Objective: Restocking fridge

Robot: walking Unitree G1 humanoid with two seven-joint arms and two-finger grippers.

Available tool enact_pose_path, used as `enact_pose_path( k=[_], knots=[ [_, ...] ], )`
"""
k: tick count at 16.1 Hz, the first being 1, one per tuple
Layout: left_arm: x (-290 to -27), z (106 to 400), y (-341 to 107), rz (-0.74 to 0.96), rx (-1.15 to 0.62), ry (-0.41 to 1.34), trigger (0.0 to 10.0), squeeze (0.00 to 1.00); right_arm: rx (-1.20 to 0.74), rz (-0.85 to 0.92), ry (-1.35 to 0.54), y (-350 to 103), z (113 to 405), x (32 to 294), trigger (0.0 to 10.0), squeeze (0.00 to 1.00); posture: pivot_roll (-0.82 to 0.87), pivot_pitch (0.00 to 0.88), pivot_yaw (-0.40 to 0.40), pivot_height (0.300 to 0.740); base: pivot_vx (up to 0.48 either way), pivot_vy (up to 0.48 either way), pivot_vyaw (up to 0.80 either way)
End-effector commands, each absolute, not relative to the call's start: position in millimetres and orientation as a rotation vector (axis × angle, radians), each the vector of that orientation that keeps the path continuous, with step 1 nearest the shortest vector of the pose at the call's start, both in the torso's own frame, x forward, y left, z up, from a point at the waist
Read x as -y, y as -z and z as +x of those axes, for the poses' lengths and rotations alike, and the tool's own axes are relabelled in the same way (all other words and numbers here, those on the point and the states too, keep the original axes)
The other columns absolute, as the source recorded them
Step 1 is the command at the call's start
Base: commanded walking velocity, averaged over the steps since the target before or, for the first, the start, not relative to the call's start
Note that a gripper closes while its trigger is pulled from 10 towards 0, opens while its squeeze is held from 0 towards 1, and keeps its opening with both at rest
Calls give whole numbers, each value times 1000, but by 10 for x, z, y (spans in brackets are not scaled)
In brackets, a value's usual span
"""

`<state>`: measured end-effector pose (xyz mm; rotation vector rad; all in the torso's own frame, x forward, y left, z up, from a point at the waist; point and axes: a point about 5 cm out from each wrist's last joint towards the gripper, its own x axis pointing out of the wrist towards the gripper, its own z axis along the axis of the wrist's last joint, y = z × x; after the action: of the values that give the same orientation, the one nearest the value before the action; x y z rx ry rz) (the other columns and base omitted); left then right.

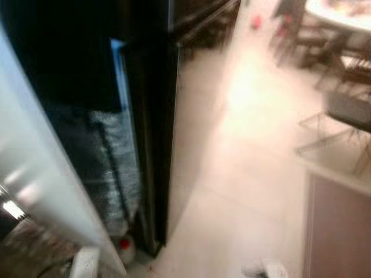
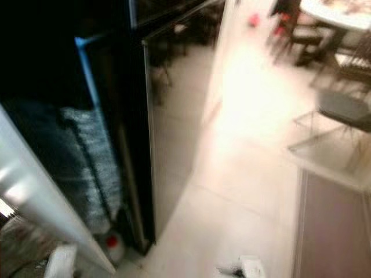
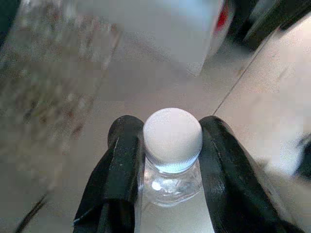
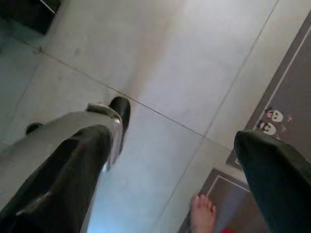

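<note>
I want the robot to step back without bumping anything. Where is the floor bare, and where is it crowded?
Bare pale floor runs between the dark fridge and the grey mat. Crowded: chairs at the right, a red-capped bottle at the fridge's foot, a person's bare foot by the mat.

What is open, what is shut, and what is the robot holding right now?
Fridge door: open.
Water bottle: white cap on, held at the neck.
Left gripper: shut on the water bottle.
Right gripper: open, holding nothing, above the tiled floor.
</note>
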<state>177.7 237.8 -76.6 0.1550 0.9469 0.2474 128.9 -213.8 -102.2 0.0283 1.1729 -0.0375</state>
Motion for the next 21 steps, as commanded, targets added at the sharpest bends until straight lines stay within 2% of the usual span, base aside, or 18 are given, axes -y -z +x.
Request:
enact_pose_path(
  k=[1, 11, 16, 21],
  knots=[
    [-2436, 1630, 820, 168, -996, -259, 10000, 0, -1121, 40, 35, 981, 1424, 2101, 10000, 0, 118, 0, -62, 740, 0, 0, 0],
    [-2441, 1627, 820, 172, -996, -251, 10000, 0, -1086, 77, 76, 978, 1428, 2093, 10000, 0, 121, 0, -58, 740, 0, 440, 0],
    [-2449, 1632, 815, 182, -994, -243, 10000, 0, -1055, 129, 138, 977, 1429, 2088, 10000, 0, 120, 0, -54, 740, 0, 0, 0],
    [-2470, 1625, 813, 200, -999, -233, 10000, 0, -943, 200, 265, 949, 1453, 2099, 10000, 0, 112, 0, -35, 740, 0, 0, 0]
  ],
)
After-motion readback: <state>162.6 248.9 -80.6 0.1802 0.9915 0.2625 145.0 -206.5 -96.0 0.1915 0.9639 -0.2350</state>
